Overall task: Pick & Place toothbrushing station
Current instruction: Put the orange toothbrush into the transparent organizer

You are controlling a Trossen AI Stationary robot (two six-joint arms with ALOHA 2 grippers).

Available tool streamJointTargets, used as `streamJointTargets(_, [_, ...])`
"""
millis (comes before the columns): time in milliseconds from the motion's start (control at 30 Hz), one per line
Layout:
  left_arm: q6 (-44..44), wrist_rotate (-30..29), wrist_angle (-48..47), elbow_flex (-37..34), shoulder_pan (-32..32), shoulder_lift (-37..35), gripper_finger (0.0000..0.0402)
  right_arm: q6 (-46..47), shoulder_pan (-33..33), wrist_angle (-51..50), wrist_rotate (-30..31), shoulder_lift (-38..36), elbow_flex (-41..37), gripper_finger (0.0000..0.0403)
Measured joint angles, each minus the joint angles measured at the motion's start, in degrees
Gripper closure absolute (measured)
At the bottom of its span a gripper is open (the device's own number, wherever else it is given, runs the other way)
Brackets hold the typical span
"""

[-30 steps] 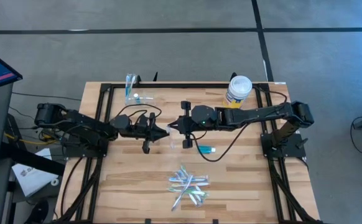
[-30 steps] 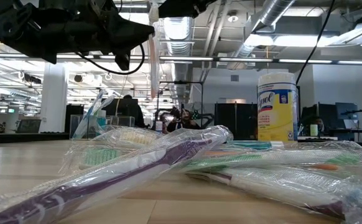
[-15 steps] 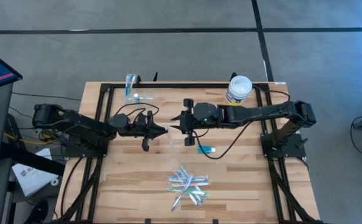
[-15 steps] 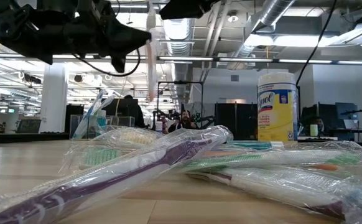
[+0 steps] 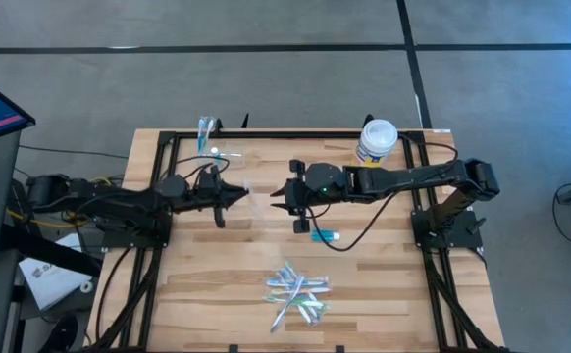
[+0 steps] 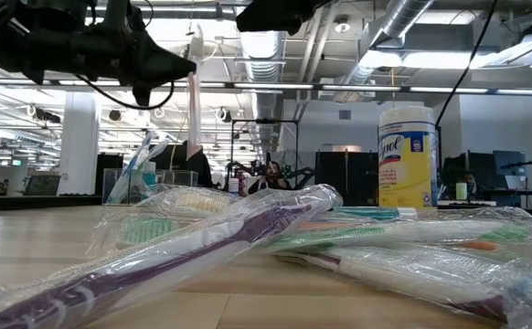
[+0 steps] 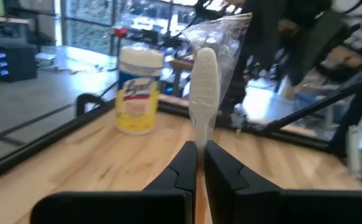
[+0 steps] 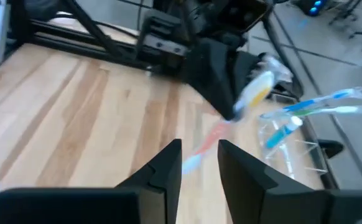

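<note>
Slippage looked the main risk: the left pincer (image 5: 234,195), clamped thin on a wrapped toothbrush (image 7: 203,81), held it only by the neck near the head, so the long handle could swing or twist out while carried above the counter (image 5: 217,294). The clear cup (image 5: 229,157) with its blue brushes stood near, at about eleven o'clock from that pincer, light enough to tip if the brush struck its rim. The right pincer (image 5: 280,196), fingers parted and holding nothing, hung close at three o'clock, narrowing room between the arms. The wipes canister (image 5: 376,142) stood at the far edge, the teal tube (image 5: 325,235) beneath the right arm, and the wrapped toothbrush pile (image 5: 297,290) sat near the front edge.
</note>
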Motion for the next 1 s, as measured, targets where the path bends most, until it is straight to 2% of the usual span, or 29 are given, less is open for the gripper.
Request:
streamJointTargets(300, [1.3,-3.8,-7.0,0.0,0.0,-6.2,0.0398,2.4,0.6,-3.1,-1.5,0.0,-0.2,0.0336])
streamJointTargets(700, [2.6,-8.1,-13.0,0.0,0.1,-12.1,0.0397,7.3,1.2,14.2,-5.4,-2.8,-17.0,0.0343])
streamJointTargets(1000, [5.1,-15.8,-17.9,0.0,0.6,-15.7,0.0396,9.0,1.1,16.9,-5.8,-7.9,-23.4,0.0343])
